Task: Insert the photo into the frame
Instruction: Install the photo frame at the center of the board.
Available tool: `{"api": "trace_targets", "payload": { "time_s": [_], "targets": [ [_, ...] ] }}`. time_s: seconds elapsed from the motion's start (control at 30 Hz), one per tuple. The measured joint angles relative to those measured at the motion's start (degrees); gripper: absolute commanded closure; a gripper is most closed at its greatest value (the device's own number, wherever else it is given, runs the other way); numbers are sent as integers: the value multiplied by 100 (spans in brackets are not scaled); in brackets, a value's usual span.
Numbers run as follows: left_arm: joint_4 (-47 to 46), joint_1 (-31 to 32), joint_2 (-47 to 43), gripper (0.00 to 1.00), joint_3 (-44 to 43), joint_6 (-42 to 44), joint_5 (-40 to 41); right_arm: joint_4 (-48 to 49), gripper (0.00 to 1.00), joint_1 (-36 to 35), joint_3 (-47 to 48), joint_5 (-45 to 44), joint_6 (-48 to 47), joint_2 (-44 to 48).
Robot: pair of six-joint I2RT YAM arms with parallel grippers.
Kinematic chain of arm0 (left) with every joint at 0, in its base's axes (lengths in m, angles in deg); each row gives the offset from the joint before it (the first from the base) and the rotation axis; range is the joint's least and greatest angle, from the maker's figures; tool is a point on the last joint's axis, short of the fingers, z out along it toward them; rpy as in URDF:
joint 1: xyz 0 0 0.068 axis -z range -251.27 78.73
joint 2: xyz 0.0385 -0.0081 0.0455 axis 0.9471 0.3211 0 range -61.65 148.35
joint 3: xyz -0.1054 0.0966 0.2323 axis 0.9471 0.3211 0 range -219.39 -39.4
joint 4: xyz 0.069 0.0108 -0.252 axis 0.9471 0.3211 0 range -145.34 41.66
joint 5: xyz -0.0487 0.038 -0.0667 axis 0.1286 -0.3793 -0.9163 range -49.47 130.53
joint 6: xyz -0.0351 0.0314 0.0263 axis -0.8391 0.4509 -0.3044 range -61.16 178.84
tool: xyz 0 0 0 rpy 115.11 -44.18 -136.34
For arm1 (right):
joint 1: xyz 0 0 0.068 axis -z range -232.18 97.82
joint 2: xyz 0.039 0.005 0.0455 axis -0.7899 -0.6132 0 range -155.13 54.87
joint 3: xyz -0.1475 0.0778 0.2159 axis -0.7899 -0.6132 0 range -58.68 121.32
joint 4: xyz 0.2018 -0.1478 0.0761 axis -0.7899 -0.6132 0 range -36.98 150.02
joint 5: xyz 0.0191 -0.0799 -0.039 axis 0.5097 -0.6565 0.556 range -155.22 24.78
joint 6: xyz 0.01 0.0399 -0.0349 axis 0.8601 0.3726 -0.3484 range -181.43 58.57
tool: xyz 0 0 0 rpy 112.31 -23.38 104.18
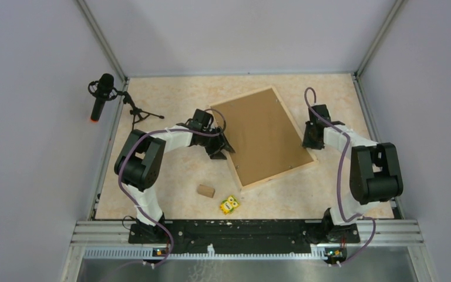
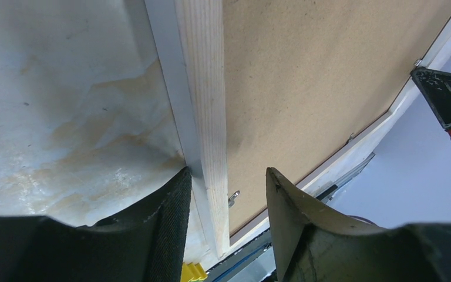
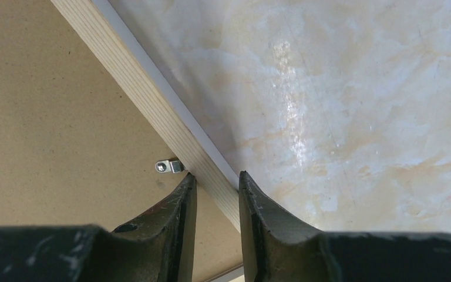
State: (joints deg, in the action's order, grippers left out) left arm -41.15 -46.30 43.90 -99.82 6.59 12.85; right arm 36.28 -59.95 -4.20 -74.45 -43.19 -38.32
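- Two pincers bracket the job. At centre left of the overhead view, the left pincer (image 1: 222,150) sits at the left long rail of the frame (image 1: 279,176). Its wrist view shows the fingers (image 2: 173,205) spread astride the pale wood strip with a gap on one side, so it grips nothing.
- Centre of the view: the frame lies flat on the worktop (image 1: 176,94), back side up, with the backing board (image 1: 261,135) filling it. The photo shows in no view, and I cannot tell whether it lies beneath the board.
- Handling, as I judge it: the thin wood strips make the frame light but broad. It should be stiff along each rail, yet liable to twist at the corners if lifted from one point. The smooth white face side could slip, while the bare wood edges should give better purchase. Mid-length on the two opposite long rails looks the safest hold, clear of the small metal tab (image 3: 169,167) bearing on the board.
- Long axis: it runs from the upper middle of the picture steeply down towards the lower centre, leaning a little. The short ends face the upper left and lower right.
- Right of centre, the right pincer (image 1: 310,141) meets the right long rail. In its wrist view the fingers (image 3: 179,205) sit on both sides of the strip, which fills the space between them, so it appears to pinch the frame just beside the tab.
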Motion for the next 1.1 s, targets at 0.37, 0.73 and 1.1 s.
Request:
{"api": "trace_targets", "payload": {
  "time_s": [0.37, 0.73, 1.1],
  "targets": [
    [-308, -72, 337, 22, -271, 321, -654, 892, 100, 186, -1526, -79, 1067, 1307],
    [225, -157, -149, 12, -732, 973, 529, 1281, 100, -529, -2490, -560, 3416, 2286],
    [428, -350, -577, 12, -730, 817, 1180, 931, 29, -1513, -2527, -575, 3482, 2435]
  ]
}}
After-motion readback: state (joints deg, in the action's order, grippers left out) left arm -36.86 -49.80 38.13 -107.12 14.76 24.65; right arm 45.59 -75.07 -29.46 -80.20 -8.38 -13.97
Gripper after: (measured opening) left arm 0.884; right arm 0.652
